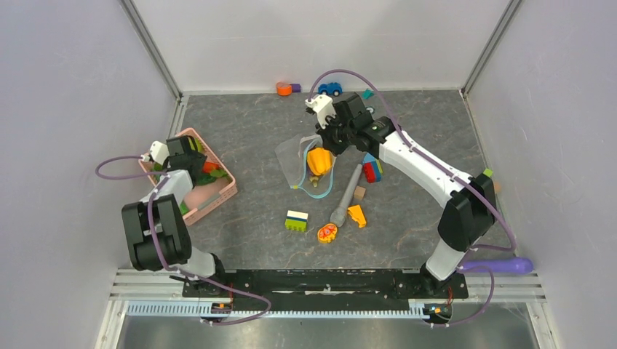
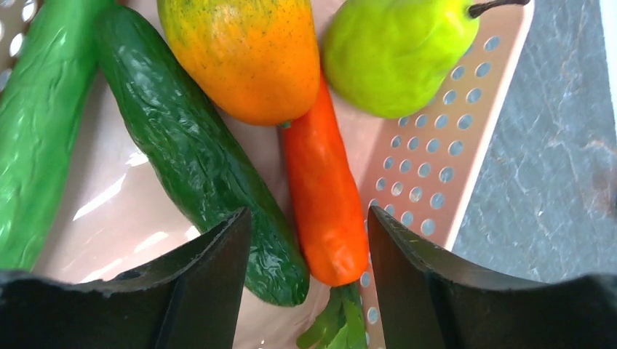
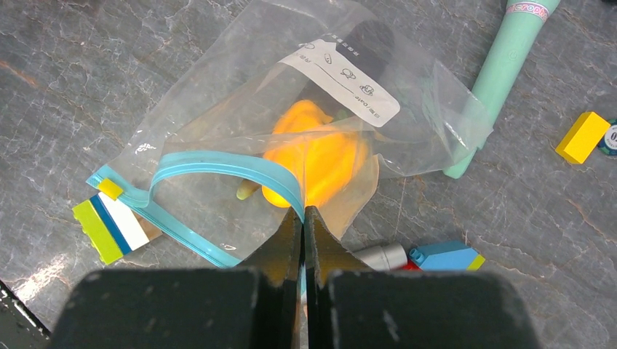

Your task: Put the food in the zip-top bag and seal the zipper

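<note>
Left arm (image 1: 156, 233) folded tight by the near left corner, elbow high, wrist out toward the left edge and aimed down into the pink basket (image 1: 227, 190). Left fingers (image 2: 236, 233) spread apart, gripping nothing, hanging over a carrot (image 2: 324, 189) with a dark cucumber (image 2: 189, 145) just beside it. Deeper in the basket: an orange-yellow fruit (image 2: 244, 51), a green pear (image 2: 393, 51), a light green vegetable (image 2: 36, 131) along the wall.

Right arm (image 1: 422, 163) stretched long from the near right corner diagonally to mid surface (image 1: 247, 131), wrist tipped down. Right fingers (image 3: 291, 240) pressed together, pinching the teal zipper (image 3: 218, 163) on the raised lip of the zip-top bag (image 3: 218, 102); mouth gapes, other lip flat on the surface. Bag lies about centre, a bit to the far side, yellow pepper (image 3: 316, 156) inside.

Purple eggplant (image 1: 506, 266) at the near right corner beside the right base. Nearer than the bag: striped block (image 1: 296, 220), orange-red oval toy (image 1: 327, 233), yellow wedge (image 1: 356, 216); teal stick (image 3: 502, 80) just beside the bag.

Bare surface between basket and bag, in the far left corner, and between right forearm and right edge. Blue toy car (image 1: 331, 89) and an orange piece (image 1: 284, 89) at the far edge
</note>
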`<state>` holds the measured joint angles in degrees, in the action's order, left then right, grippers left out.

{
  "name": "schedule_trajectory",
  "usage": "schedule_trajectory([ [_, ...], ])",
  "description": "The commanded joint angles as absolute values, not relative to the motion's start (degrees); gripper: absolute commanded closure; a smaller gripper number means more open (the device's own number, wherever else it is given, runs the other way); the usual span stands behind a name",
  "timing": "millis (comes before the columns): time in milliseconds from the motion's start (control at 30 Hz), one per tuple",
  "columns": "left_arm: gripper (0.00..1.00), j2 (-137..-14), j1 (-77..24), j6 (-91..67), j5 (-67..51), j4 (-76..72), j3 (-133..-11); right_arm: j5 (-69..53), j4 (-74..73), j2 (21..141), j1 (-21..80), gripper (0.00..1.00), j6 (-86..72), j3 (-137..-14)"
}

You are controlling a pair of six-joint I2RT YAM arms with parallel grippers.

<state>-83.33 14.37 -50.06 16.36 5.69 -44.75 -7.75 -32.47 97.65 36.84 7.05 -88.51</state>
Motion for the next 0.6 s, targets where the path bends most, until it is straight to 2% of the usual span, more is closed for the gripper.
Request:
schedule_trajectory([
  [0, 0.35, -87.8, 14.8, -51.6, 16.6, 1.0, -47.7, -6.9, -31.6, 98.5, 36.6, 1.00, 8.1, -91.6],
  [433, 0.42, -97.9, 14.9, -52.8, 16.9, 2.3, -51.0, -7.0, -31.6, 99.1, 36.5, 1.00, 8.6, -92.0],
  [500, 0.49, -98.7, 14.9, -53.1, 16.8, 3.0, -51.6, -7.2, -31.6, 99.0, 36.5, 1.00, 8.7, -92.0],
  [567, 0.61, -99.1, 14.9, -53.1, 15.6, 3.2, -51.9, -7.2, -31.7, 98.9, 36.6, 1.00, 8.7, -91.9],
])
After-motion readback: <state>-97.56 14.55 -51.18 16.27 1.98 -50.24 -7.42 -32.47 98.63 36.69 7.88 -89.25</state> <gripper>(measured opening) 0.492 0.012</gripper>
